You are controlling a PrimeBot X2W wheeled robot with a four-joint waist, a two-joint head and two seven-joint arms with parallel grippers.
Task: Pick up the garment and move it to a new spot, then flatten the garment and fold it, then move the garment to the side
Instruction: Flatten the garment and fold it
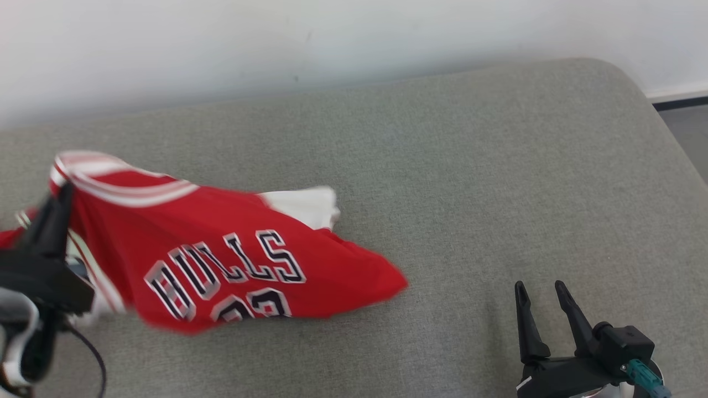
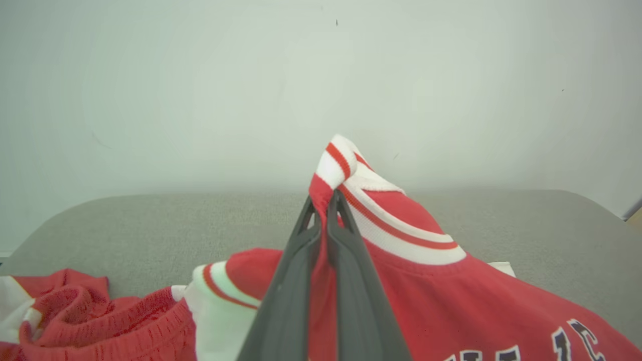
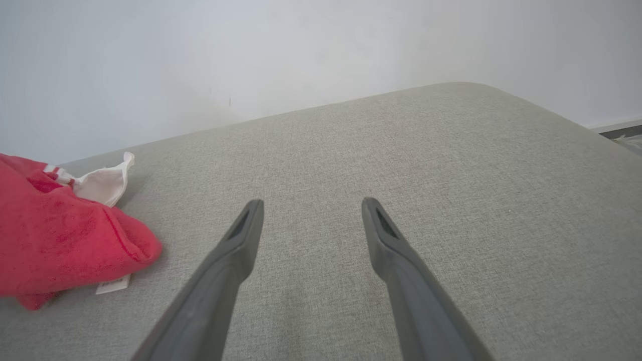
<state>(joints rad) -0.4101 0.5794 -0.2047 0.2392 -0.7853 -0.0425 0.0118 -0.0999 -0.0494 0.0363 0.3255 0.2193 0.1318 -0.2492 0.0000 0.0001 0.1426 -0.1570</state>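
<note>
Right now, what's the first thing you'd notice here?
The bright red garment with black lettering stands out, pinched at its striped trim by the left gripper, its other end on the grey cushion. At the lower right, the right gripper is open over bare cushion.

The garment [image 1: 221, 243] is made of soft, matt knitted cloth, slightly fuzzy where it is seen close in the right wrist view. Its striped trim [image 2: 401, 235] is of a thicker knit. A gathered, ruched band is shown by the red cloth [image 2: 125, 321] at the lower left of the left wrist view. The counter [image 1: 498, 166] is covered in coarse grey woven fabric, matt and faintly flecked. The fingers [image 3: 220, 281] of the right end effector [image 3: 312, 204] are formed of smooth, dark, matt plastic or rubber. Those of the left end effector [image 2: 323, 200] are finished alike. The wall [image 1: 332, 44] is painted matt white.
</note>
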